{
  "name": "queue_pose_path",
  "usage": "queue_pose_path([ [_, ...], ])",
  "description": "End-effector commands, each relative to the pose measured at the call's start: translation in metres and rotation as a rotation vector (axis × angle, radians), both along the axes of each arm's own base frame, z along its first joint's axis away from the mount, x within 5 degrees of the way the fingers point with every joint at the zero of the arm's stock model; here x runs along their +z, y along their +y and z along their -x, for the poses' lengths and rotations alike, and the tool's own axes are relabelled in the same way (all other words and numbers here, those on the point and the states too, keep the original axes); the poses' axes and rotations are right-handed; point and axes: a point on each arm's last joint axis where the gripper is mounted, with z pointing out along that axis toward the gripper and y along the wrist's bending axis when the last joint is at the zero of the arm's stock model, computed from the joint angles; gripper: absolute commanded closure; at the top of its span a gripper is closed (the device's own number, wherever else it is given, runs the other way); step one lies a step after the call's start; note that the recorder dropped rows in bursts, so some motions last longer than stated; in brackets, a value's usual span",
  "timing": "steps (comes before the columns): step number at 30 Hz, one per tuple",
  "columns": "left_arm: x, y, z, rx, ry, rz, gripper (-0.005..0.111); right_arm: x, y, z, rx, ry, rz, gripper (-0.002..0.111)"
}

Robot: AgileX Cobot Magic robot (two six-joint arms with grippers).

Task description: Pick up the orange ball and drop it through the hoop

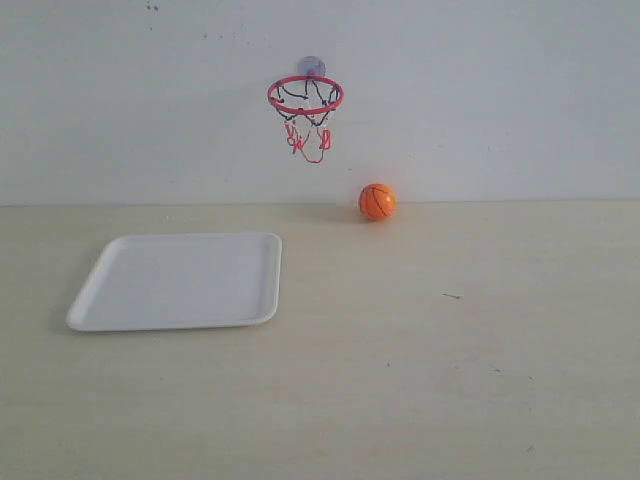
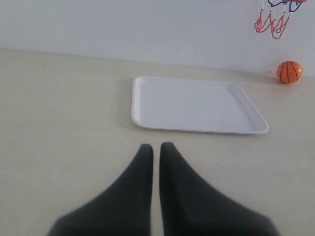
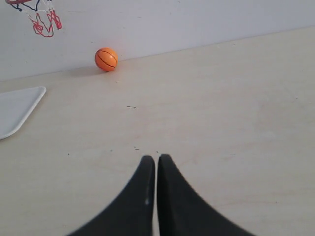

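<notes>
The orange ball [image 1: 377, 201] rests on the table against the back wall, a little right of and below the hoop [image 1: 305, 96], which is stuck to the wall by a bluish suction cup. The ball also shows in the left wrist view [image 2: 289, 72] and the right wrist view [image 3: 106, 59], far from both grippers. The hoop's net hangs at the edge of each wrist view [image 2: 271, 22] [image 3: 42, 22]. My left gripper [image 2: 156, 147] is shut with nothing in it. My right gripper [image 3: 156, 160] is shut and empty too. Neither gripper appears in the exterior view.
A white rectangular tray [image 1: 180, 281] lies empty on the left part of the light wooden table [image 1: 450, 350]; it is also seen ahead of the left gripper [image 2: 197, 104] and at the edge of the right wrist view [image 3: 17, 108]. The white wall bounds the table's far side.
</notes>
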Motion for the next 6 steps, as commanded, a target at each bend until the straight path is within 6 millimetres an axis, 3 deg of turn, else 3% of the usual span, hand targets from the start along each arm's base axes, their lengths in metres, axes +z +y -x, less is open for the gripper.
queue_pose_path([
  [1, -0.0009, 0.0001, 0.0000, 0.001, -0.001, -0.004, 0.103, 0.0009, -0.0003, 0.0001, 0.000, -0.013, 0.009, 0.107],
  [6, -0.0009, 0.0001, 0.0000, 0.001, -0.001, -0.004, 0.103, 0.0011, -0.0003, 0.0001, 0.000, -0.015, 0.008, 0.107],
])
